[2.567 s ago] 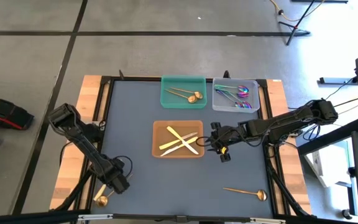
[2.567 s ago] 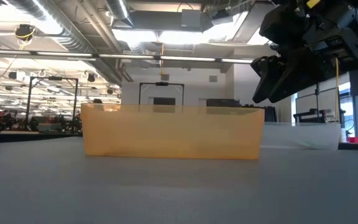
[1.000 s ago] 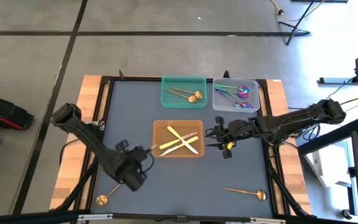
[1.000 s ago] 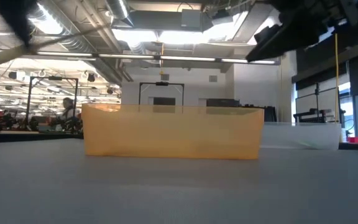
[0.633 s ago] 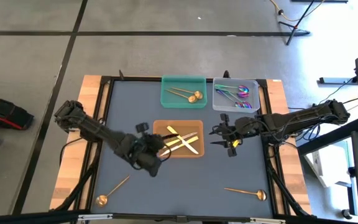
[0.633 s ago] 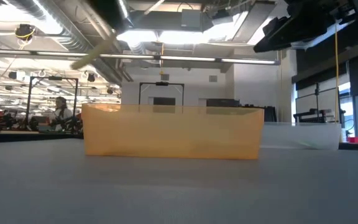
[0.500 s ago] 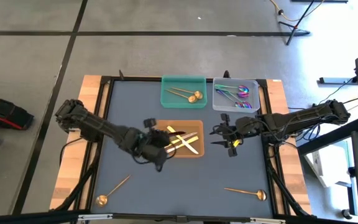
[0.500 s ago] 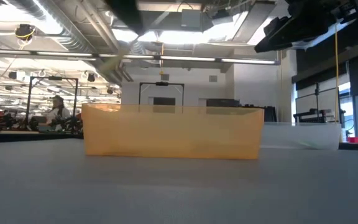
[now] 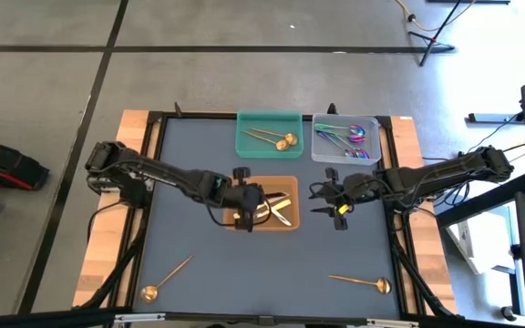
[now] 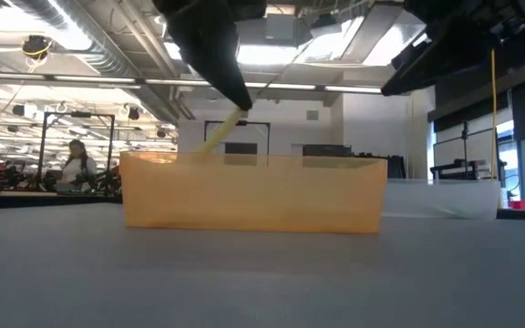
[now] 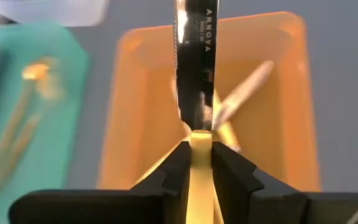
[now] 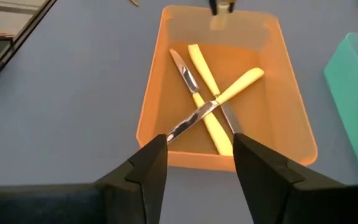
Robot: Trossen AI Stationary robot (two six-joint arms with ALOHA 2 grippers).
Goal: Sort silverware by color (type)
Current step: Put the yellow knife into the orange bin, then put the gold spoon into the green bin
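The left tool [image 9: 248, 217] has travelled from the counter's near-left corner to above the orange plastic tray [image 9: 232, 186], pinching a cream-handled steel knife [image 11: 194, 93] by its handle; release into the tray appears imminent. A gold-copper spoon [image 9: 164, 280] has been left behind near that corner. The orange tray already holds crossed cream-handled knives [image 12: 210, 106]. The green plastic tray [image 9: 242, 146] contains gold-copper pieces. The clear plastic tray [image 9: 318, 150] contains iridescent purple-teal pieces. The right tool [image 9: 334, 202] hovers beside the orange tray, fingers spread, empty. A second gold-copper spoon [image 9: 363, 281] lies near-right.
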